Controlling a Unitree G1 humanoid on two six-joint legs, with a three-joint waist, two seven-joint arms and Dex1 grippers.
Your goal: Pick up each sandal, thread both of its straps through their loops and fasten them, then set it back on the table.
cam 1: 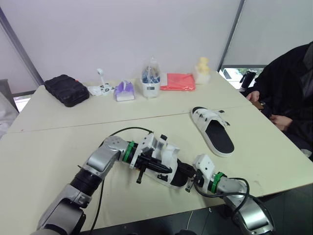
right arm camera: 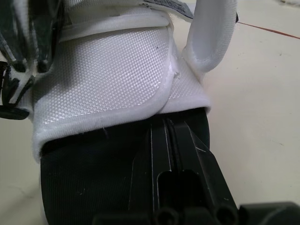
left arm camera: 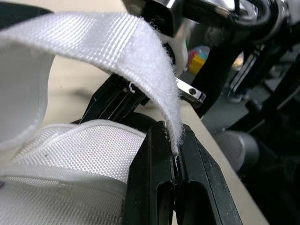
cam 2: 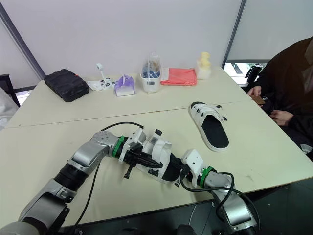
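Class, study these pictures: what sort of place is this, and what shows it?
Probably an indoor workroom or lab: plain beige tables pushed together, a bare white wall, and a seated person in dark clothing.

Bright, even light, soft faint shadows

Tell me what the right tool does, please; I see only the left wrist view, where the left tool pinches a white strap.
Observer: The right tool is shut, its tips against the black sole of the sandal whose strap you hold.
Operator: Where is the other sandal?
Observer: The second sandal lies flat on the table, farther off on the robot's right.
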